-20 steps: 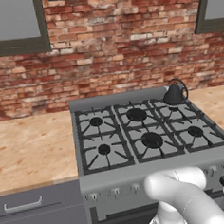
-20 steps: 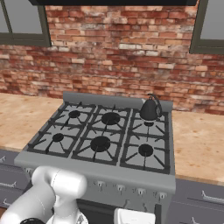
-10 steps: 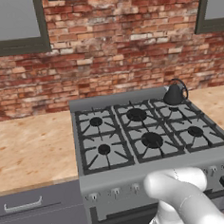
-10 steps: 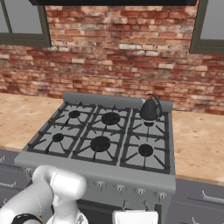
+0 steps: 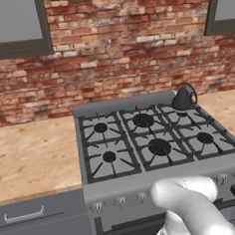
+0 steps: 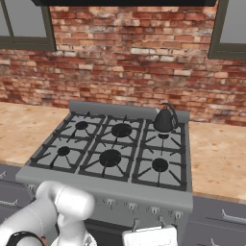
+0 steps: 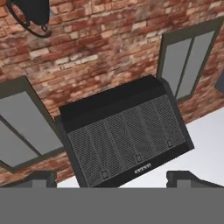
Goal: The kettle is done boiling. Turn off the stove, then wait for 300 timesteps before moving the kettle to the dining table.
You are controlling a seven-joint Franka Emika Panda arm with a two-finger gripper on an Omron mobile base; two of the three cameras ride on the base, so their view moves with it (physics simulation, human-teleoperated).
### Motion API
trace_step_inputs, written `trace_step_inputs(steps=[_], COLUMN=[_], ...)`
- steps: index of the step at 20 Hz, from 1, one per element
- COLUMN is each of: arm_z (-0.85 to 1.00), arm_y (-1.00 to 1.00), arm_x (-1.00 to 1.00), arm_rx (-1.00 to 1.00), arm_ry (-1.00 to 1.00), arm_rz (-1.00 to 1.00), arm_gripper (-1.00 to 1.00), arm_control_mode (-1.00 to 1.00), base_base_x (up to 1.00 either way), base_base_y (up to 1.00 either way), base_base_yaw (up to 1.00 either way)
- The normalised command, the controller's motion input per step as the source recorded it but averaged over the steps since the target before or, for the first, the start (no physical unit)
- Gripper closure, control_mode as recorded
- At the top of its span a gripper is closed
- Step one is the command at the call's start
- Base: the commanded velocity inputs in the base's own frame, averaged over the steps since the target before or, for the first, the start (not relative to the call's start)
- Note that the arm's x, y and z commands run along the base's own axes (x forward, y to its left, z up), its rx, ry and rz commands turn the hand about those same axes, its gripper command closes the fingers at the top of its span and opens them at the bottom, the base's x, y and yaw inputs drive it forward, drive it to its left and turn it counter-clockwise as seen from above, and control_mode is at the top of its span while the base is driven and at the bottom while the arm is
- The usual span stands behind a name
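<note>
The small dark kettle (image 5: 183,99) (image 6: 165,120) sits on the back right burner of the grey six-burner stove (image 5: 123,105) (image 6: 120,111). A row of small knobs (image 5: 121,202) (image 6: 132,206) runs along the stove's front panel. My arm is folded low in front of the stove, with the white hand (image 6: 151,236) below the knob row on the right. My gripper (image 7: 113,179) points upward and is open, with nothing between its fingertips (image 7: 41,177). In the hand view the kettle (image 7: 33,11) shows at the top left corner. The dining table is out of view.
A black range hood (image 7: 122,140) hangs over the stove against the red brick wall (image 5: 114,55), between dark-framed windows (image 5: 15,25). Light wood counters (image 5: 32,156) (image 6: 218,161) flank the stove. Grey drawers (image 5: 27,216) sit under the left counter.
The hand has crept up slightly in front of the stove's lower right. The kettle and the stove have not moved, and the gripper has stayed open.
</note>
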Motion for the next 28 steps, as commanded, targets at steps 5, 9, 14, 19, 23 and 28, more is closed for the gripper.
trace_step_inputs(steps=[5,9,14,19,23,28], arm_z=[0.47,0.49,0.44,0.29,0.23,0.20], arm_y=[0.09,0.06,0.04,0.05,0.02,0.02], arm_x=[-0.10,-0.10,-0.05,0.00,0.00,0.00], arm_rx=[-0.13,-0.12,-0.11,-0.06,-0.04,-0.05], arm_ry=[-0.13,-0.14,-0.17,-0.19,-0.23,-0.25], arm_rz=[0.00,0.00,-0.01,-0.04,-0.05,-0.06], arm_gripper=[-1.00,-1.00,-1.00,-1.00,-1.00,-1.00], arm_control_mode=[-1.00,-1.00,-1.00,-1.00,-1.00,-1.00], base_base_x=[0.00,0.00,0.00,0.00,0.00,0.00], base_base_y=[0.00,0.00,0.00,0.00,0.00,0.00], base_base_yaw=[0.00,0.00,0.00,0.00,0.00,0.00])
